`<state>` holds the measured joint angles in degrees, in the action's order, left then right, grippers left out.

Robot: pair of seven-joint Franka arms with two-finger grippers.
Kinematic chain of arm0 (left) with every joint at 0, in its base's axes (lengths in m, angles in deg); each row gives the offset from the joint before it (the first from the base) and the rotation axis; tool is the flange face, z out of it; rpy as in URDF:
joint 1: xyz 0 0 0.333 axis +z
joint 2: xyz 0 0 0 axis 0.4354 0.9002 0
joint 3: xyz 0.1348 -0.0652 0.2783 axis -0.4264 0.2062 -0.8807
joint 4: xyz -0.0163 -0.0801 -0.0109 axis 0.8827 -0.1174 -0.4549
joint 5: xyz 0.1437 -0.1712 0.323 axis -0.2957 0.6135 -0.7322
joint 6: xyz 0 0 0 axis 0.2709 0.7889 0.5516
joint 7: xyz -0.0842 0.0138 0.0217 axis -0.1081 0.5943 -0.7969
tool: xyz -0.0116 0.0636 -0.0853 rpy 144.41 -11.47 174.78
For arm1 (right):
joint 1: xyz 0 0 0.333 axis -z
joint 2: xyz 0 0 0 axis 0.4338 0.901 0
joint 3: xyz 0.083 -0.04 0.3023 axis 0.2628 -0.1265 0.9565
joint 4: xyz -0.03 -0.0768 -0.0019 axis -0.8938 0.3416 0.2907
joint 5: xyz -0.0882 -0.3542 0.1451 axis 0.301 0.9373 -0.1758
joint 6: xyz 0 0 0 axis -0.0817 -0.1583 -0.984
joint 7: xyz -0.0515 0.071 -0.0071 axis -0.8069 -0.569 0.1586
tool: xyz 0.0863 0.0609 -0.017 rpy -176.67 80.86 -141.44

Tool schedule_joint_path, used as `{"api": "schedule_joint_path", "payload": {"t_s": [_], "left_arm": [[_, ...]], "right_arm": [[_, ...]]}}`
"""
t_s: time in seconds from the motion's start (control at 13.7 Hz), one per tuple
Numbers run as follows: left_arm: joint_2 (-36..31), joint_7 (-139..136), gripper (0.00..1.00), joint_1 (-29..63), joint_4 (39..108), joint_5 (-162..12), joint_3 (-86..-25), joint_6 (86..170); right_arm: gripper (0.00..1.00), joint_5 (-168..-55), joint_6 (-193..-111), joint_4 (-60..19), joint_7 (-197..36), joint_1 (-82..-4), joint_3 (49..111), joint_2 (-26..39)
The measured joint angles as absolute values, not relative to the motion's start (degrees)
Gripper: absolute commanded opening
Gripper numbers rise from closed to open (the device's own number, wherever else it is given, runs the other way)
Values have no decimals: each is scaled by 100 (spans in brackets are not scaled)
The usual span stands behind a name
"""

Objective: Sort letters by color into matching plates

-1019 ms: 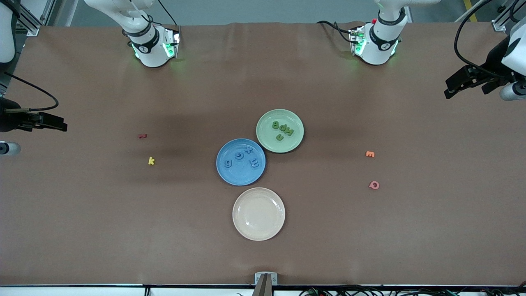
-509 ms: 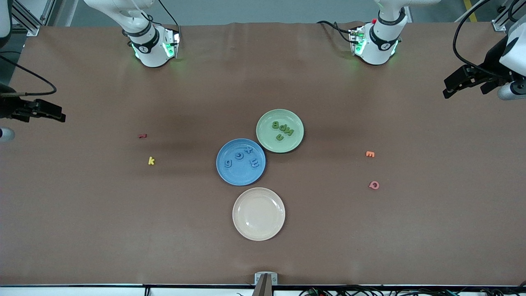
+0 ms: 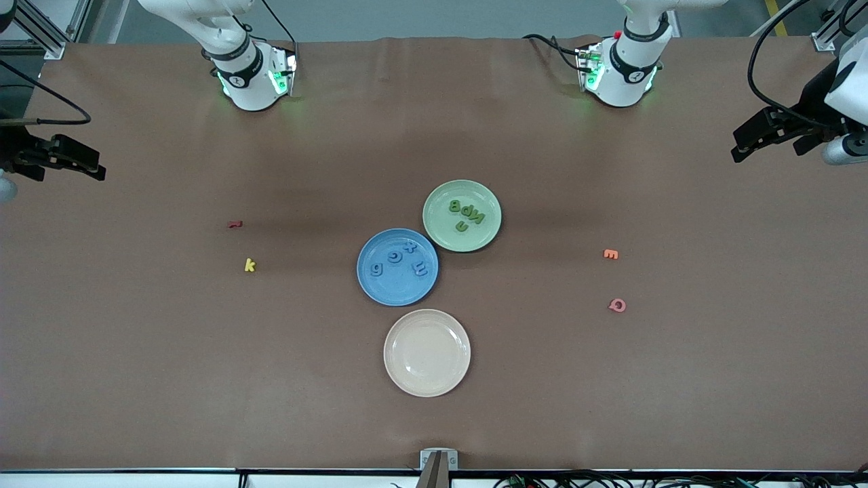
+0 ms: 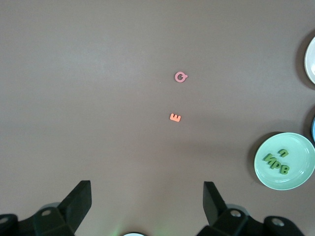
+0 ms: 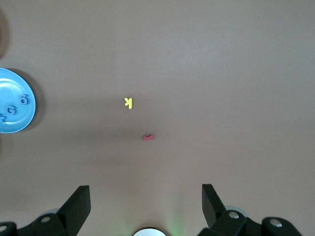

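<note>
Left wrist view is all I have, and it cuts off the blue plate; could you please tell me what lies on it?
Observer: The blue plate holds four blue letters.
Operator: Thank you. Are any pieces loose toward the right arm's end?
Observer: Two, a yellow k and a red piece, neither blue nor green.
Operator: And the right claw?
Observer: The right claw hangs open and empty over that end of the table.

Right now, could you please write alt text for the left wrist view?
Over brown table, the left gripper hangs with open jaws above an orange E and a pink Q. At the picture's edge, the pale green plate holds green letters.
</note>
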<state>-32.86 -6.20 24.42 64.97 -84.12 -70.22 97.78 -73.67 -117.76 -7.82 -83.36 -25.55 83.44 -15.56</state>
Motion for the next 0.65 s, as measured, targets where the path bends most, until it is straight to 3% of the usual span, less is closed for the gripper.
{"api": "schedule_joint_path", "payload": {"t_s": [0.65], "left_arm": [[-3285, -610, 100, 2446, 6494, -8412, -7021, 9778]], "right_arm": [[100, -7435, -11433, -800, -8364, -2552, 8327, -1979]]}}
